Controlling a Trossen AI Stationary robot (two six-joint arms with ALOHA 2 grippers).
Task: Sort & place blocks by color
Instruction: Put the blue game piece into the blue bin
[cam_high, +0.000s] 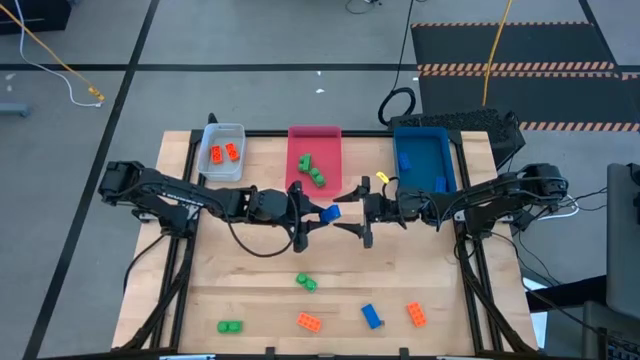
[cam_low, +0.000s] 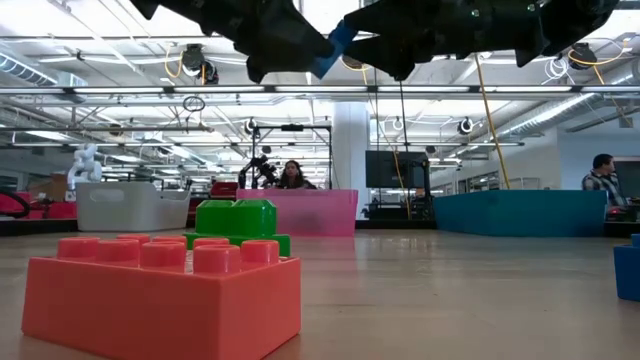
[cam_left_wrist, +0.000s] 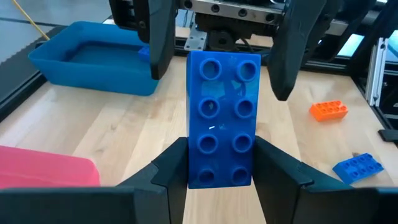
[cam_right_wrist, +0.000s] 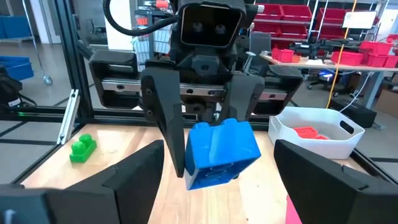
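Left arm: it reached in from the left of the high view, stretched almost flat toward the middle of the tabletop (cam_high: 260, 290).
Left end effector (cam_high: 312, 216): clenched on a blue block (cam_high: 329, 213), its fingers (cam_left_wrist: 168, 171) pressed against the block's two long sides, studs facing the wrist camera.
Right arm: it came in from the right edge of the high view, mirrored against the left arm, nose to nose with it.
Right end effector (cam_high: 352, 214): released, jaws spread wide on either side of the blue block's far end, not touching it.
Held block's place: lifted clear of the tabletop at frame centre, between the two end effectors, below the pink tray (cam_high: 314, 160).
Grey tray (cam_high: 223, 152): upper left, two orange blocks (cam_high: 223, 152) inside.
Pink tray's load: green blocks (cam_high: 311, 170).
Blue tray (cam_high: 424, 158): upper right, beside the pink one.
Loose blocks: along the lower frame lay a green block (cam_high: 230, 326), an orange block (cam_high: 309, 321), another blue block (cam_high: 371, 316), a second orange block (cam_high: 416, 315), and a green pair (cam_high: 306, 283) higher up.
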